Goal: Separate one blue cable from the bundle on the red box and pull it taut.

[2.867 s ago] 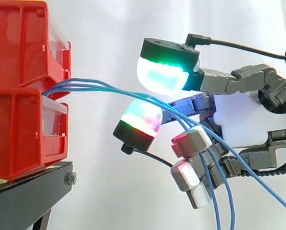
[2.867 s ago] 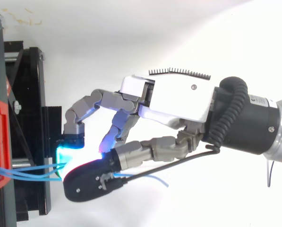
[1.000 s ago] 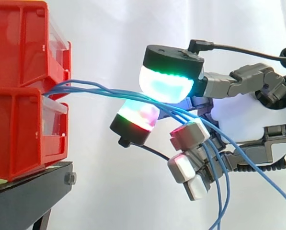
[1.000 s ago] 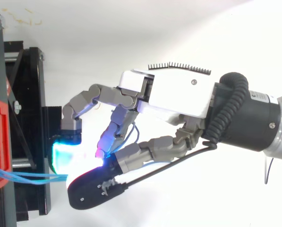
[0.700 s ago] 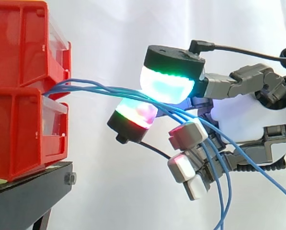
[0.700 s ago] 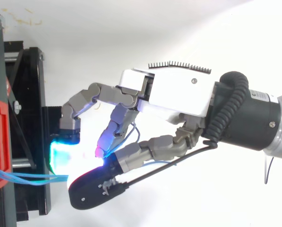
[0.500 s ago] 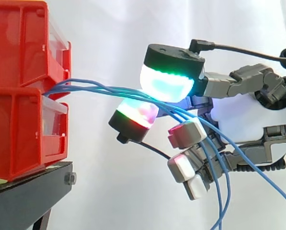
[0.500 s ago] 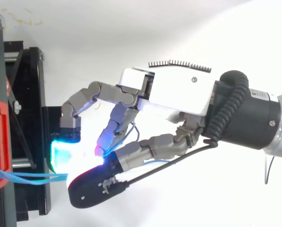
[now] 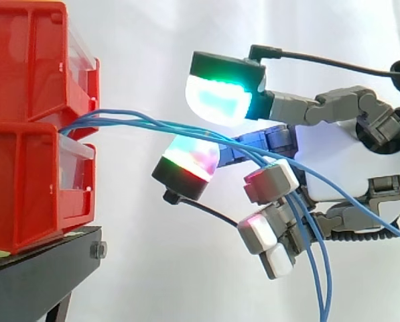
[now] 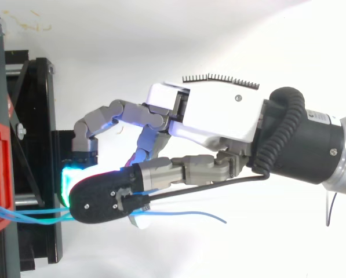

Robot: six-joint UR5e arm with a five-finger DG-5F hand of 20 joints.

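The task looks to be at an early-middle stage. The robot hand (image 9: pixel 340 164) is in among the blue cables (image 9: pixel 139 122), but no single one has been drawn out of the bundle. The cables leave the gap between the two stacked red bins (image 9: pixel 25 181) at the left, on the black stand (image 9: pixel 39 275). They run right as a loose fan, sag into the robot hand, and hang down past its lower fingers (image 9: pixel 270 181).

In the side view the pinch is open. The green-glowing upper pad (image 9: pixel 216 100) sits clear above the strands, while the lower pad (image 9: pixel 189 157) is under them, and they appear to lie across its top. The robot hand therefore seems to have nothing clamped, though contact is hard to judge where the cables pass the curled lower fingers. From above, the cables (image 10: pixel 28 215) reach from the bin's edge toward the dark back of the upper pad.

Left to do — close on one strand alone, shed the others, and draw it rightward until it runs straight. Every strand curves slack now.
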